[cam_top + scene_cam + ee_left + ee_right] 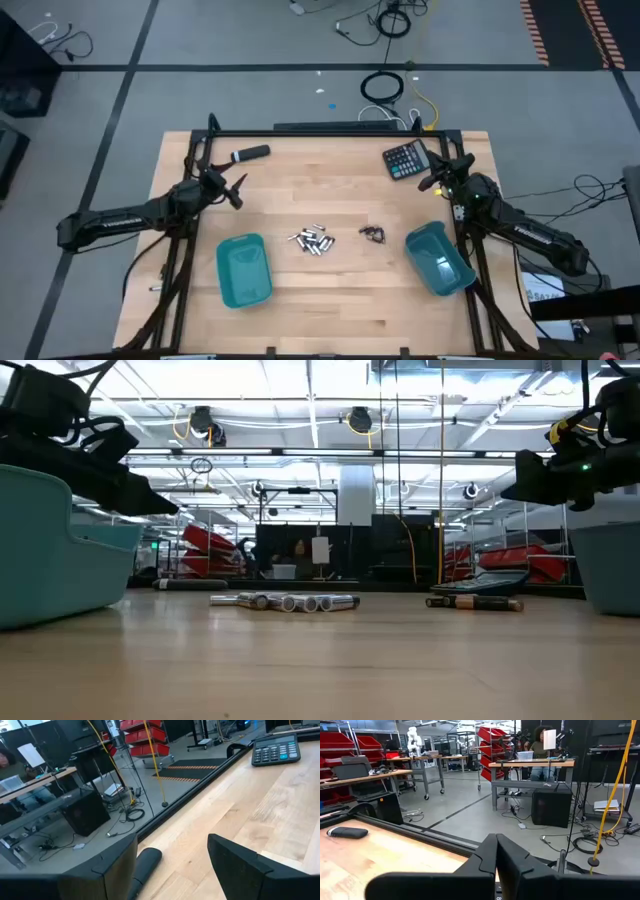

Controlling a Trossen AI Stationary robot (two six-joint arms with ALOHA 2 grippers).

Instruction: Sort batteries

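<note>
Several silvery-grey batteries lie in a loose cluster at the table's middle; they also show in the low view. A few smaller dark batteries lie just to their right. My left gripper hangs open and empty above the table's left side, its fingers apart in the left wrist view. My right gripper hangs shut and empty near the table's far right, beside the calculator; its fingers meet in the right wrist view.
One teal bin stands at the near left and another at the near right. A black calculator lies at the far right. A black-and-grey marker-like cylinder lies at the far left. A person sits at a bench beyond the table.
</note>
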